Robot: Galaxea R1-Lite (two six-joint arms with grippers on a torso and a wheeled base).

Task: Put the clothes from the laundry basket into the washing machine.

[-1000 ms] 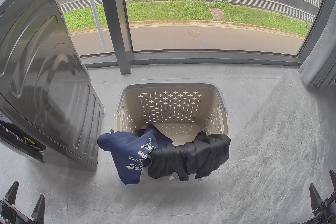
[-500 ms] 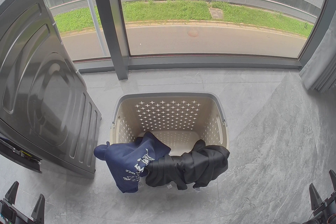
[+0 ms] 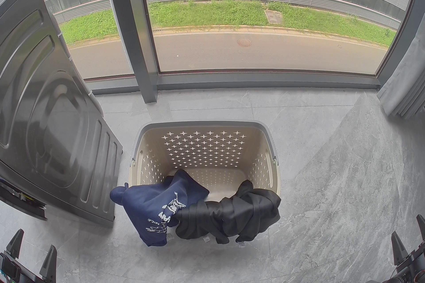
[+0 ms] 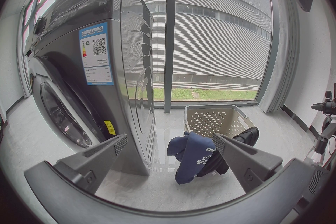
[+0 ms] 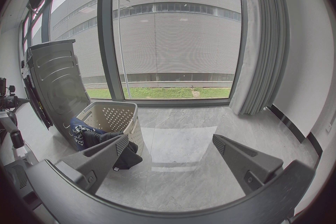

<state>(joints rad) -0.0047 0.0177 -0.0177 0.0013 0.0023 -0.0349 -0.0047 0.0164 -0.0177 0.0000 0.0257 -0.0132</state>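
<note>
Over basket: printed navy top, black jacket perhaps; left pincer, right pincer spread.

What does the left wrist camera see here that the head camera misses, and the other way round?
Left wrist view: the front of the washing machine, with its round door and a label sticker.
Head view: the road outside, and the bare bottom of the laundry basket seen from above.
Both: the basket standing beside the machine's grey side, with a navy garment and a black garment draped over the rim nearest the robot.
</note>
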